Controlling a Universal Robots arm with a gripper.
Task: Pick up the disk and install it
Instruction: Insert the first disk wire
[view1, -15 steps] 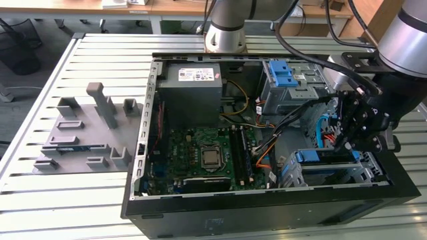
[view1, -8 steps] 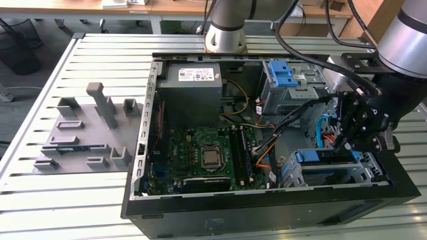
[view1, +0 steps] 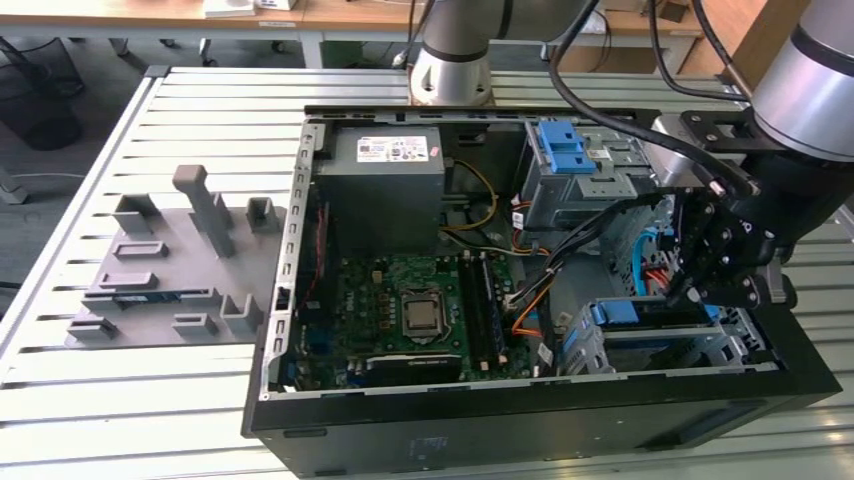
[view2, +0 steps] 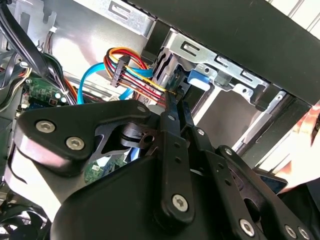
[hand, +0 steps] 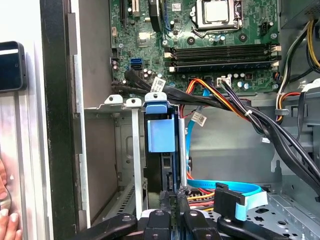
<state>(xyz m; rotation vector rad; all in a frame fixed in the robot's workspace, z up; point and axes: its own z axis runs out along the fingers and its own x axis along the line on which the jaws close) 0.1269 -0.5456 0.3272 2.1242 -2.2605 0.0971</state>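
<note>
The disk (hand: 161, 135) stands on edge in a slot of the metal drive cage (hand: 107, 150), its blue carrier tab facing the motherboard. In the exterior view the disk (view1: 638, 313) sits low in the case's front corner on the exterior view's right. My gripper (hand: 176, 196) is closed to a narrow gap, its fingertips at the disk's cable-side end, touching it or very close. In the second wrist view the gripper (view2: 175, 99) points at the cage's blue tab (view2: 197, 77). The gripper (view1: 687, 292) hangs just above the cage.
Orange, red and blue cables (hand: 220, 200) crowd beside the fingers. The motherboard (view1: 414, 310), power supply (view1: 387, 165) and an upper cage with a blue latch (view1: 574, 160) fill the case. A grey fixture block (view1: 160, 270) lies outside. A person's hand (hand: 5, 220) rests by the case wall.
</note>
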